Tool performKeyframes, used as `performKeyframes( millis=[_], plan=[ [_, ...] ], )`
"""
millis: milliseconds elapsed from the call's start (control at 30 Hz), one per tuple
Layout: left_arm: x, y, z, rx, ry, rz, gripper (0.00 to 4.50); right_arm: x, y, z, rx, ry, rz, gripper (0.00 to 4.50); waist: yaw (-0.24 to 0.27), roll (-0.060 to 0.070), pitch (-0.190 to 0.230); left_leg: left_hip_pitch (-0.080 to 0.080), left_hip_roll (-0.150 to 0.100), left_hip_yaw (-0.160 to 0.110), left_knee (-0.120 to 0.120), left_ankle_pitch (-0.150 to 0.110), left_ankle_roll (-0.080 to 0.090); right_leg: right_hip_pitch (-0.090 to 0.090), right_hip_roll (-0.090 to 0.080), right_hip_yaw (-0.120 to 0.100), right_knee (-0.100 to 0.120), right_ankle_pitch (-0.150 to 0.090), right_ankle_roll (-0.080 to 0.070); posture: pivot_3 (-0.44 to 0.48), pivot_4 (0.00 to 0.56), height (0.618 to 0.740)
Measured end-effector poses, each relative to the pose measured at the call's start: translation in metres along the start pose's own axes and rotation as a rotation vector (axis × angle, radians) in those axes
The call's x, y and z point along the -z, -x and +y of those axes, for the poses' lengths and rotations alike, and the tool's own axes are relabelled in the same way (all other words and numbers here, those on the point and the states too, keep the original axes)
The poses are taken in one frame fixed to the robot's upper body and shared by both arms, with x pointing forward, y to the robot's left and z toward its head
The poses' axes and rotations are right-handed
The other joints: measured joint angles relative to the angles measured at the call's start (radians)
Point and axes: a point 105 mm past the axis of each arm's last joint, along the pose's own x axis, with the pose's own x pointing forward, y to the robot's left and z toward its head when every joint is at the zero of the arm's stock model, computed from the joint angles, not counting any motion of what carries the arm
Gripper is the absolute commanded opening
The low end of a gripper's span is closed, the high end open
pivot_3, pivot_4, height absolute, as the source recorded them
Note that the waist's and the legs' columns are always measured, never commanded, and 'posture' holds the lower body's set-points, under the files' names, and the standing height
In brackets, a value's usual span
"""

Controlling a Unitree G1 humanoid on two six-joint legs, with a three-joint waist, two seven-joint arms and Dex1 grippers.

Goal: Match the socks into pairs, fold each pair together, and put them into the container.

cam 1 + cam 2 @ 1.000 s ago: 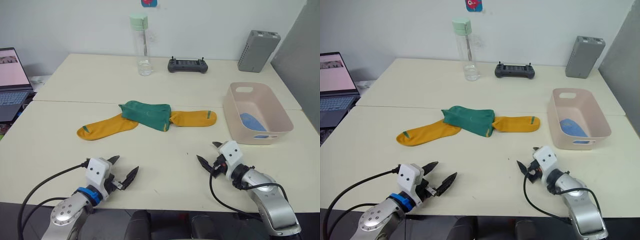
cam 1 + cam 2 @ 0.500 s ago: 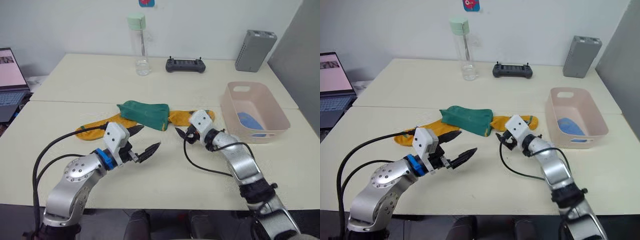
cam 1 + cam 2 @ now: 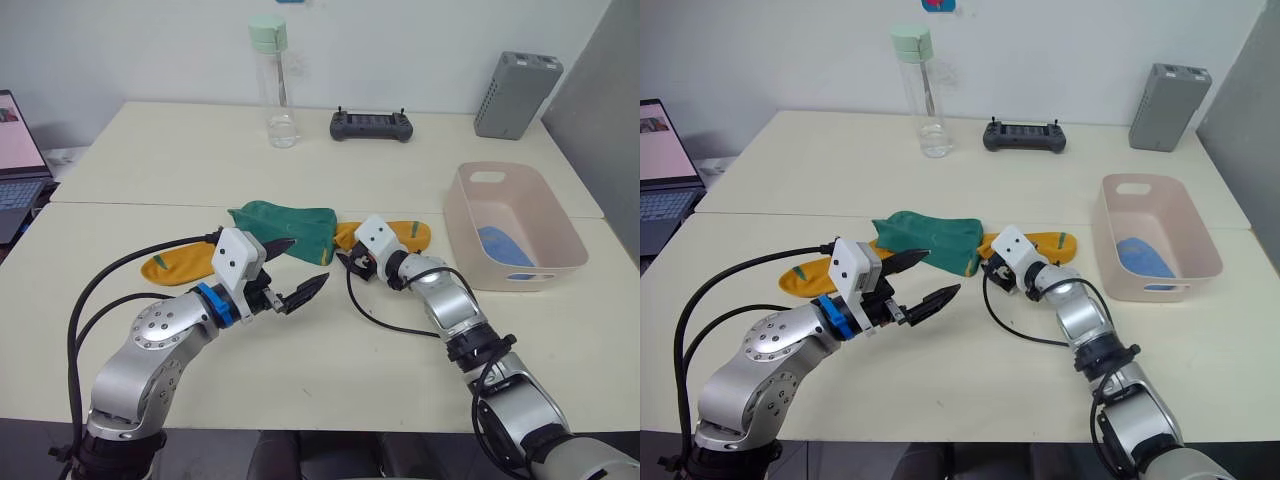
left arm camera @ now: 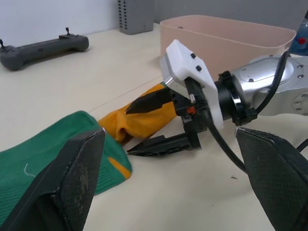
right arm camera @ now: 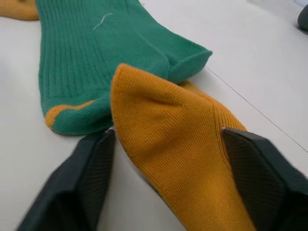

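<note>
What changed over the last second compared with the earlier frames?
Both arms reached forward from the table's near edge to the socks. The right pincer now straddles the end of the right-hand yellow sock, fingers open, not yet closed. The left pincer came up, open, beside the green socks. The socks, the blue sock and the pink container lie as before.

Cream surface [image 3: 330, 360] carries green socks [image 3: 285, 227], mustard socks [image 3: 390, 235], pink container [image 3: 515, 235], bottle [image 3: 272, 75], controller [image 3: 371, 125], grey box [image 3: 516, 95].
</note>
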Motion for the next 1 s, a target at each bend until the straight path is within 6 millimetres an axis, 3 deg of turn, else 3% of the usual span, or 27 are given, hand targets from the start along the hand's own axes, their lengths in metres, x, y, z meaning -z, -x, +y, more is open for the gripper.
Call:
performKeyframes(
  millis=[267, 400, 500, 600, 700, 900, 1000],
  plan=[
    [0.000, 0.000, 0.001, -0.006, -0.002, 0.005, 4.50, -0.006, 0.005, -0.009, 0.016, -0.052, -0.050, 0.02, -0.002, 0.000, 0.000, 0.001, 0.000, 0.000, 0.004, 0.001, 0.000, 0.001, 0.000, 0.001, 0.000, 0.002, 0.003, 0.000, 0.150, 0.740],
    [0.001, 0.001, 0.000, 0.010, -0.007, 0.014, 4.50, -0.011, 0.021, -0.021, 0.013, -0.068, -0.095, 0.02, 0.001, 0.000, 0.000, 0.001, 0.000, 0.000, 0.003, 0.000, 0.000, 0.001, 0.000, 0.002, 0.000, 0.002, 0.003, 0.000, 0.150, 0.740],
    [0.002, 0.001, -0.002, 0.026, 0.007, 0.022, 4.50, -0.017, 0.035, -0.015, -0.068, -0.058, -0.129, 0.02, 0.001, 0.000, 0.000, 0.001, 0.000, 0.000, 0.001, 0.000, 0.000, 0.001, 0.000, 0.001, 0.000, 0.001, 0.002, 0.000, 0.150, 0.740],
    [0.016, 0.009, -0.009, 0.081, 0.058, 0.086, 4.50, -0.014, 0.058, 0.003, -0.216, -0.009, -0.112, 0.02, 0.001, 0.000, 0.000, 0.001, 0.000, 0.000, -0.001, 0.000, 0.000, 0.000, 0.001, 0.001, 0.000, 0.000, 0.001, 0.000, 0.150, 0.740],
    [0.027, 0.025, -0.014, 0.146, 0.137, 0.166, 4.50, -0.003, 0.085, 0.033, -0.418, 0.036, -0.046, 0.02, -0.001, 0.000, 0.000, 0.001, 0.000, -0.001, -0.001, 0.000, 0.000, 0.000, 0.001, 0.001, 0.001, -0.004, 0.002, 0.000, 0.150, 0.740],
    [0.026, 0.046, -0.005, 0.215, 0.144, 0.268, 4.50, -0.027, 0.091, 0.088, -0.653, -0.054, -0.116, 0.02, -0.012, 0.000, 0.000, 0.003, 0.001, -0.002, 0.000, 0.000, 0.000, 0.000, 0.002, 0.002, 0.001, -0.008, 0.003, 0.000, 0.150, 0.740],
    [0.030, 0.051, -0.001, 0.221, 0.153, 0.304, 4.50, -0.024, 0.091, 0.093, -0.685, -0.084, -0.086, 0.02, -0.010, 0.000, 0.000, 0.003, -0.001, 0.000, 0.002, 0.000, 0.000, 0.000, -0.001, 0.002, 0.000, -0.008, 0.003, 0.000, 0.150, 0.740]
  ],
)
